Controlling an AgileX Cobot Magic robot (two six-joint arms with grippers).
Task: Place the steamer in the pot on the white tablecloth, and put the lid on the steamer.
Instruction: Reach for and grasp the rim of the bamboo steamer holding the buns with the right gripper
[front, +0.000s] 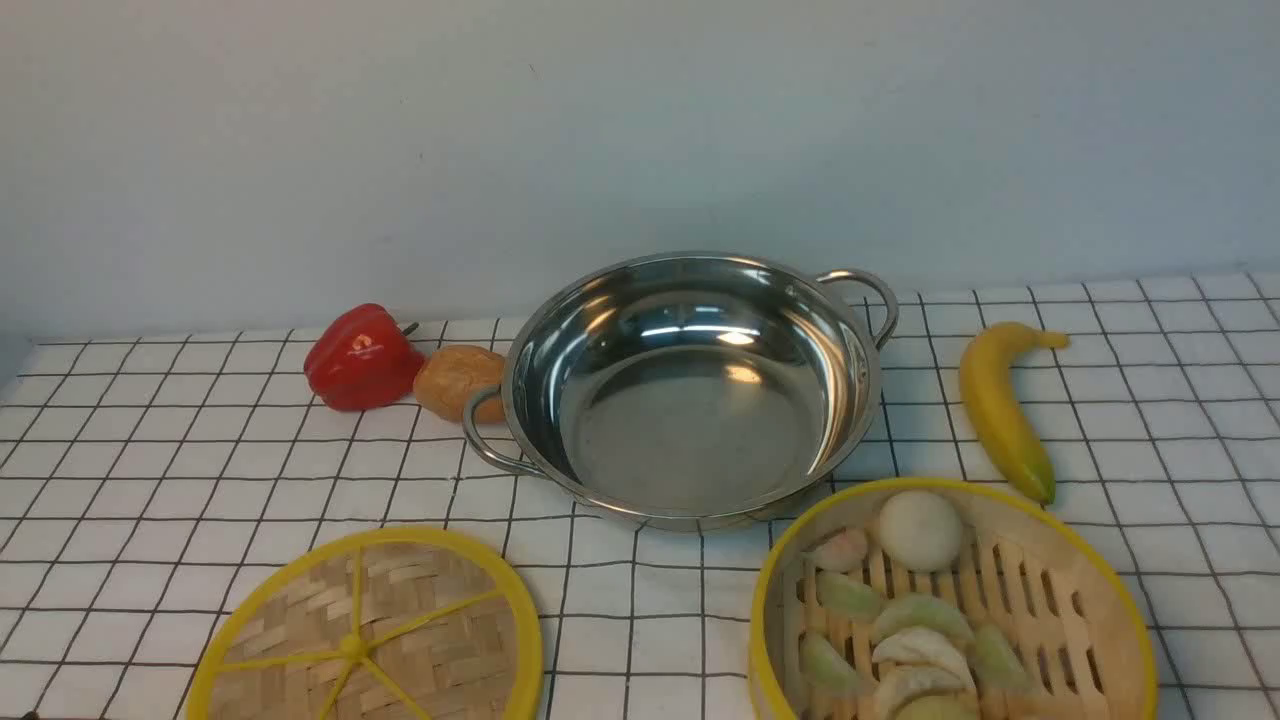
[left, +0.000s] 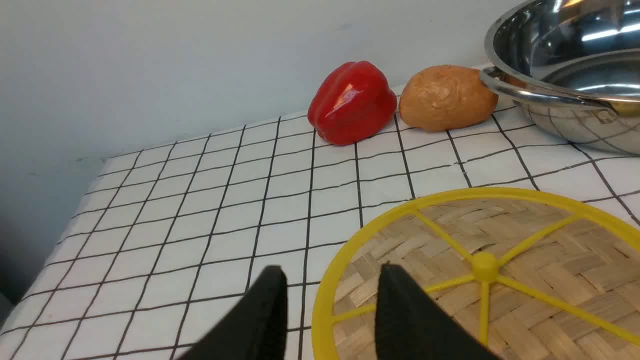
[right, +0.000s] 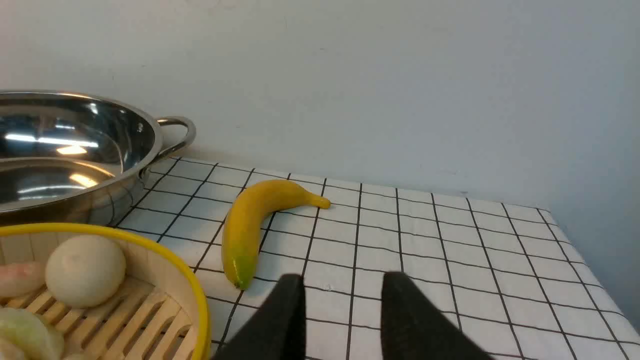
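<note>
The cloth, white with a thin black grid, covers the whole working surface up to a plain pale wall.

The pot stands on it at the middle, toward the back. It is empty and shiny, with one looped handle at its near left and the other at its far right.

The steamer sits on the cloth at the near right, in front of the pot and not in it. Its yellow rim comes close to the pot's near edge, and the picture's lower edge cuts it off. It is uncovered.

The lid lies flat on the cloth at the near left, spokes up, apart from both pot and steamer.

A banana lies right of the pot and behind the steamer, stem end pointing to the back. A red pepper lies left of the pot, and a brown potato sits between the two, just beside the pot's near handle.

Inside the steamer a white bun rests at the far side of the slatted base, with several pale dumplings in front of it.

The left fingers show only in the left wrist view. They stand apart with nothing between them, one above the lid's rim and one above bare cloth beside it.

The right fingers are likewise parted and empty, above bare cloth near the banana's green tip, beside the steamer.
</note>
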